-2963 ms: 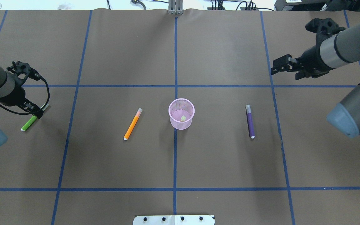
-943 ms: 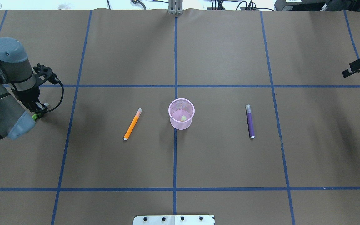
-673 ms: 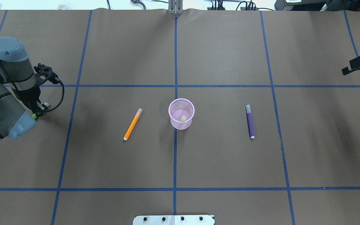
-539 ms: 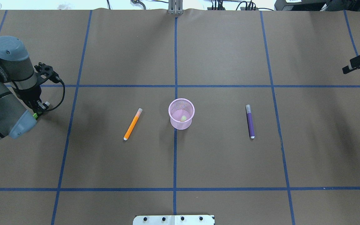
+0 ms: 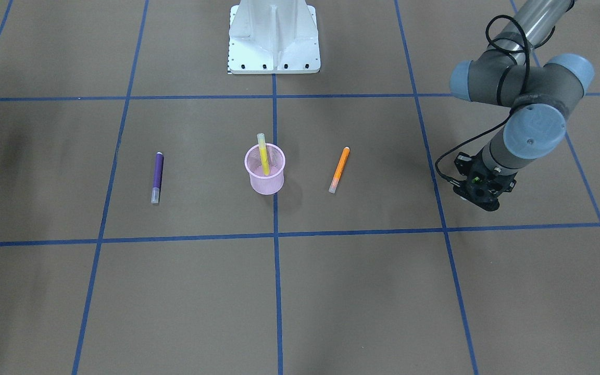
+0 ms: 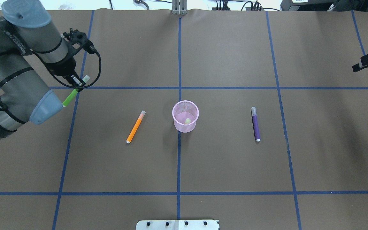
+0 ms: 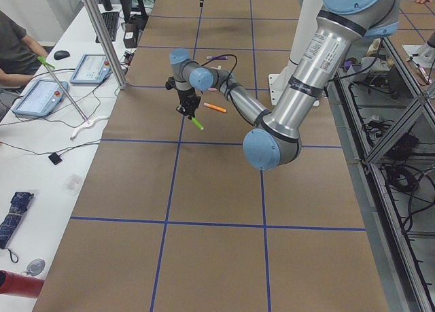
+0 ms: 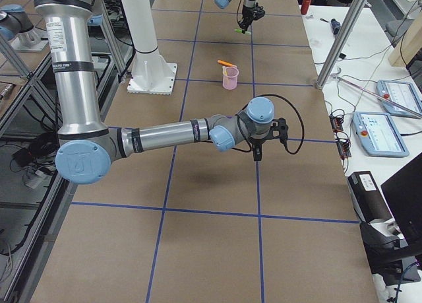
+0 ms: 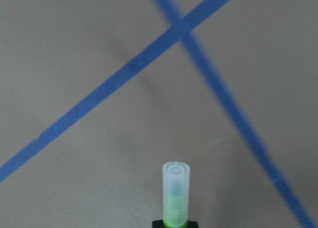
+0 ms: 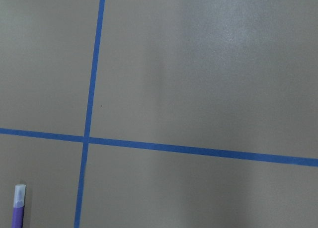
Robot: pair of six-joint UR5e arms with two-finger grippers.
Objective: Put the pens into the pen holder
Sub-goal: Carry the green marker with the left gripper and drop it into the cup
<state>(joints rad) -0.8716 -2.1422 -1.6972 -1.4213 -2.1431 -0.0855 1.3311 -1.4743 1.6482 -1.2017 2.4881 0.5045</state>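
A brown paper-covered counter [image 6: 235,159] is gridded with blue tape. Far to the robot's left of a small round pink wire-mesh pen holder [image 6: 184,128], the left end effector [image 6: 77,85] pinches a slim green pen [image 6: 69,98] aslant. The right end effector [image 6: 367,63] is far right of the holder, spread open. A yellow-green pen [image 5: 262,151] stands in the holder. A slim orange pen [image 6: 135,127] lies to its left and a purple pen [image 6: 256,124] to its right.

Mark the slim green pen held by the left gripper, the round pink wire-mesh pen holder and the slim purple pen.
slim green pen [image 6: 69,98], overhead exterior view, on its green barrel.
round pink wire-mesh pen holder [image 6: 182,128], overhead exterior view, on its outer wall.
slim purple pen [image 6: 256,126], overhead exterior view, on mid-barrel.
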